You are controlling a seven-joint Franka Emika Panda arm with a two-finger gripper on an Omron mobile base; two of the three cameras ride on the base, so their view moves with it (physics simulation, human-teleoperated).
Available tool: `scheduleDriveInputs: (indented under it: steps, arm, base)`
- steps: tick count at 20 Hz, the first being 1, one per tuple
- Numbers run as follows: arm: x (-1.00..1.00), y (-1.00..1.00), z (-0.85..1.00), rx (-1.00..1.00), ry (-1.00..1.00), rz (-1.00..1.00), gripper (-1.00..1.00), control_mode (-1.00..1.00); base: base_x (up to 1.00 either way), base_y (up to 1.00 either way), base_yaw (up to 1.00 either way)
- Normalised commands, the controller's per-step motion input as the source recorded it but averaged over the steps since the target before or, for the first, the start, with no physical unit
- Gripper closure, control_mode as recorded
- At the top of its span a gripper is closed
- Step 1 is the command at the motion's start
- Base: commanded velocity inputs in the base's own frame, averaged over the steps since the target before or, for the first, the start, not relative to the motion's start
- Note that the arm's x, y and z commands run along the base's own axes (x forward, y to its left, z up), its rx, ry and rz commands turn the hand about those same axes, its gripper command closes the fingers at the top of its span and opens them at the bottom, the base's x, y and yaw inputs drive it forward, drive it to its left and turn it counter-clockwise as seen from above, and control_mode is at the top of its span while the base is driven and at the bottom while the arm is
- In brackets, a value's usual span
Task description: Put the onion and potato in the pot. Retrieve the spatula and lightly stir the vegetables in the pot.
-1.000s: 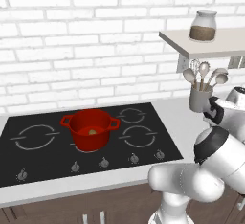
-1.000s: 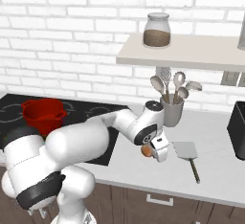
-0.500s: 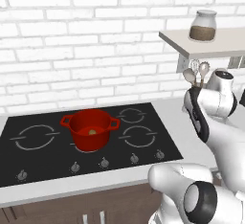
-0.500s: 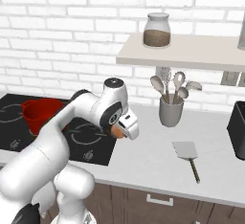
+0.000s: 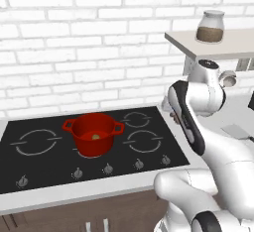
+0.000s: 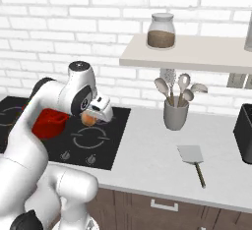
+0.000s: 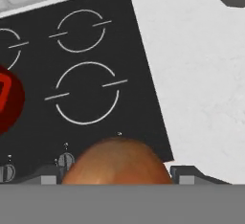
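While my arm crosses the right side of the hob (image 6: 106, 140), my end effector (image 6: 91, 118) hangs above the burner rings, clamped on the onion (image 6: 88, 119); in the right base view the orange-tan ball sits under the white hand, half covered by it. From the hand view the onion (image 7: 117, 163) bulges up between my two dark fingertips (image 7: 184, 174), its lower half cut off at the bottom edge, so the contact points themselves are hidden.

The pot (image 5: 93, 134) stands on the hob between the left and right burner rings, well apart from my end effector. Inside it a small yellowish-olive lump, the potato (image 5: 95, 137), lies on the dark red floor; it is too small to make out in detail. In the right base view my own arm hides most of the pot (image 6: 48, 123), leaving a red patch. In the hand view a red arc of the pot (image 7: 8, 104) shows at the left edge, the rest cut off.

The spatula (image 6: 192, 156) lies flat on the pale worktop (image 6: 147, 160), blade toward the wall, near the grey utensil holder (image 6: 175, 115) with its round-headed spoons. In the left base view my arm covers the holder, and a corner of the spatula blade (image 5: 238, 132) shows at the right edge. A glass jar (image 6: 161, 30) stands on the shelf (image 6: 197, 57).
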Motion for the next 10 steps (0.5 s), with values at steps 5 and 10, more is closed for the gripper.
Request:
scheduleDriveInputs:
  steps: [5, 10]
  arm:
    - [0.24, 1.00, 0.38, -0.08, 0.03, 0.38, 1.00, -1.00]
    - [0.23, 1.00, -0.11, -0.15, -0.05, 0.33, 1.00, -1.00]
  base:
    - [0.00, 0.00, 0.00]
    - [0.00, 0.00, 0.00]
